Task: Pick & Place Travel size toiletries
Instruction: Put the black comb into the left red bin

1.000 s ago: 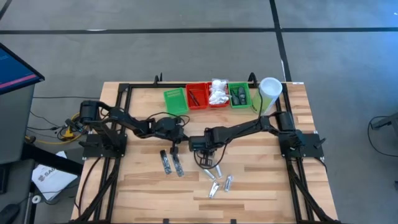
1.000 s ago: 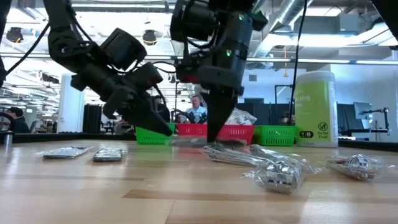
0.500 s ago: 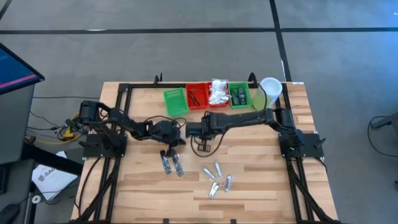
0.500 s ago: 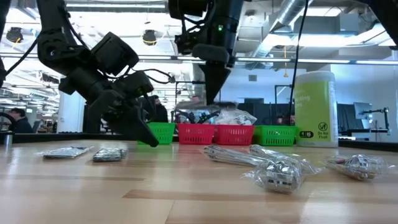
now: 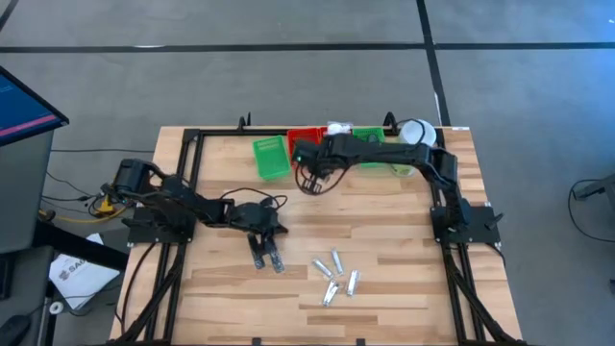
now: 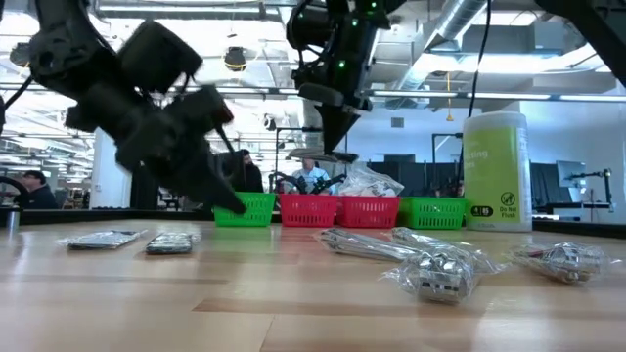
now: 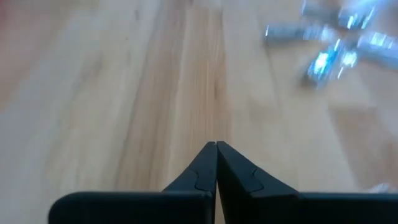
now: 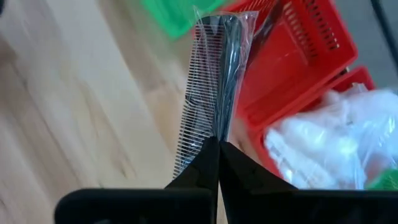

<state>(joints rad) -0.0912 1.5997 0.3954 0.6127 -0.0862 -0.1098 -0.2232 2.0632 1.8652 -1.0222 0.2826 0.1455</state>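
Note:
My right gripper hangs above the near edge of the red tray, shut on a black comb in a clear wrapper. My left gripper is shut and empty, low over the wood just beyond two dark flat packets that lie on the table. Several small silver tubes in clear wrap lie near the front middle. White soft packets fill the second red tray. My right gripper pinches one end of the wrapped comb between its two fingertips. The fingers point steeply down, and the comb sticks out about level from their tips, across the way they point. The comb is lifted clear of the table, beside the red tray's rim.
A row of small trays stands at the far edge: green, two red, green. A tall pale green cylinder with a white cap stands at the row's right end. Bare wood lies between the packets and the trays.
My right gripper, still shut on the comb, has lifted it off the table and carried it up and toward the far edge, to the red tray, turning as it went. My left gripper has swung a little toward the near edge, closer to the two dark packets.

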